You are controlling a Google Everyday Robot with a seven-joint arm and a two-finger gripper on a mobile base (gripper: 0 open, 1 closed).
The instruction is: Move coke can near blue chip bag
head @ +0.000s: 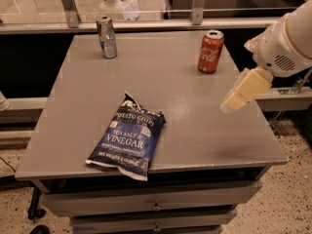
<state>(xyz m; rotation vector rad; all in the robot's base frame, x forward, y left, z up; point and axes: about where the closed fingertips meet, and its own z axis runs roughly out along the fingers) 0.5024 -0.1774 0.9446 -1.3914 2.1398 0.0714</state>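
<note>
While the coke can [210, 51] stood upright near the far right corner of the grey desk [195, 130], nothing was touching it. The tool [239, 91], a cream-coloured piece at the end of a white arm [287, 38], hung over the desk's right side. It was nearer the camera than the coke can, a little to its right, and apart from it. The tool was fully open. The bag [127, 138], dark blue and crinkled, lay flat near the front edge, left of centre, well apart from the coke can. A silver can [106, 37] stood upright at the far left, well apart from both.

The step in hand looked to be the reach, with the coke can not yet grasped. To do it well, the tool would likely need to travel toward the far edge and slightly left. It should come level with the coke can's middle and close squarely on its sides so it would not tip. The carry would then run diagonally toward the front left, ending with the coke can upright just beside the bag, not on it.
</note>
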